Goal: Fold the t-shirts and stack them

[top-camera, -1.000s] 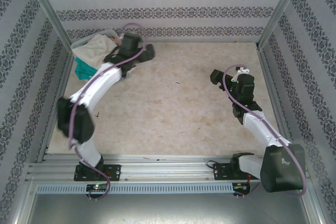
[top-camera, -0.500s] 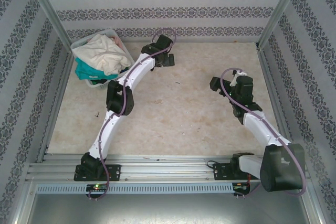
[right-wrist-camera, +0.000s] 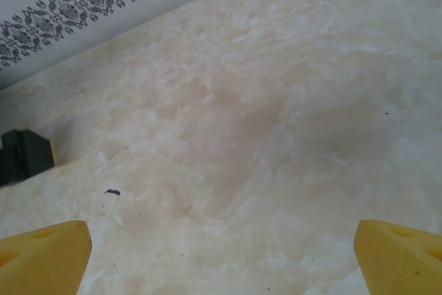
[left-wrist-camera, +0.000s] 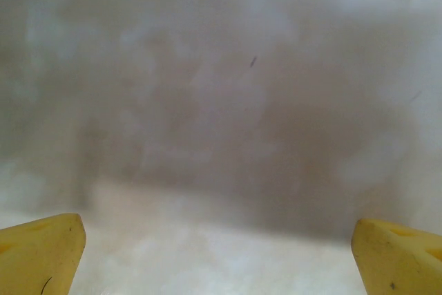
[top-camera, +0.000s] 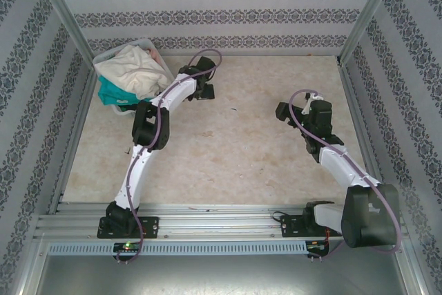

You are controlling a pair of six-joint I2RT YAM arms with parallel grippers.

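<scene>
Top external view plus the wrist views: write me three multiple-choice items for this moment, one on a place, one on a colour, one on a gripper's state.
1. Where does the basket holding the t-shirts stand?
A. At the far-left corner of the table
B. At the centre of the table
C. Beside the right arm's base

2. What colour is the shirt on top of the pile?
A. Teal
B. Cream
C. Black

3. How does the left gripper stand?
A. Shut on a shirt
B. Open, holding nothing
C. Shut on nothing

Answers:
1 A: the basket sits by the far wall on the left side.
2 B: the cream shirt lies over the teal one.
3 B: its yellow fingertips stand wide apart with bare table between them.
</scene>
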